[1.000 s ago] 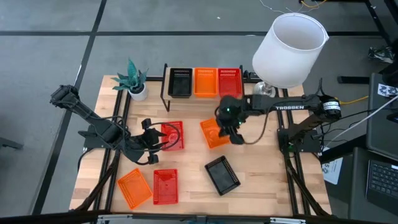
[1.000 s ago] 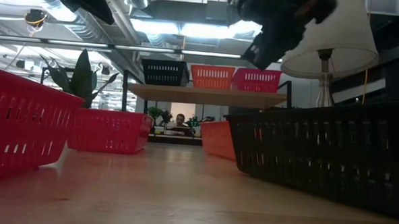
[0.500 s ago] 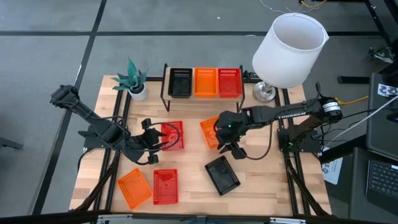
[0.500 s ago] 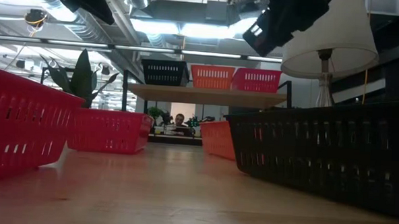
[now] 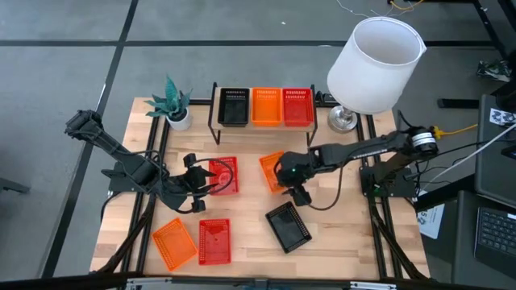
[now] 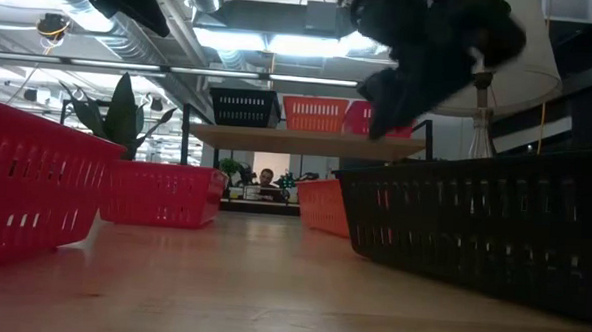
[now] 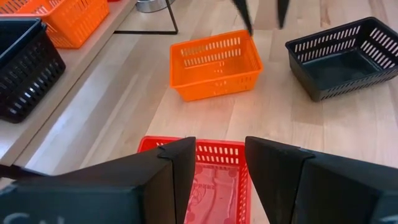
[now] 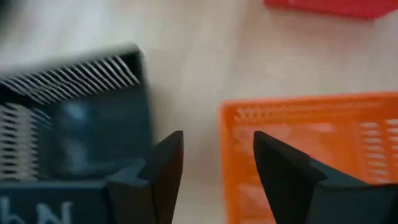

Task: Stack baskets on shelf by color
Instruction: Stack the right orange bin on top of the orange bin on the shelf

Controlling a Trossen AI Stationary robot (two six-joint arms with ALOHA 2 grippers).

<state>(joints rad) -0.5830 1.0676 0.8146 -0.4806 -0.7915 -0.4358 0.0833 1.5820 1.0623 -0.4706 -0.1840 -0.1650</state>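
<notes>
We see the shelf (image 5: 264,122) at the far edge of the table (image 5: 347,234), between a potted plant (image 5: 175,103) and a white lamp (image 5: 376,64). Three baskets stand on it side by side: a black basket (image 5: 234,106) on the left, an orange basket (image 5: 266,105) in the middle and a red basket (image 5: 297,105) on the right.

Five more baskets lie on the table itself. An orange one (image 5: 274,171) sits near the centre, with a black one (image 5: 288,226) nearer the front edge. A red one (image 5: 222,176) lies left of centre. At the front left, a second orange one (image 5: 174,243) and a second red one (image 5: 214,241) sit just beside each other.

The right gripper (image 5: 293,184) hangs over the near corner of the central orange basket, between it and the black one. In the right wrist view its fingers (image 8: 163,163) are spread apart and hold nothing, with the rim of the orange basket (image 8: 311,146) just ahead of them and the black basket (image 8: 68,112) off to one side.

The left gripper (image 5: 196,184) rests at the left-hand side of the red basket left of centre. In the left wrist view its fingers (image 7: 176,171) are spread, with the rim of that red basket (image 7: 214,180) showing between them; they pinch nothing that we can see.
</notes>
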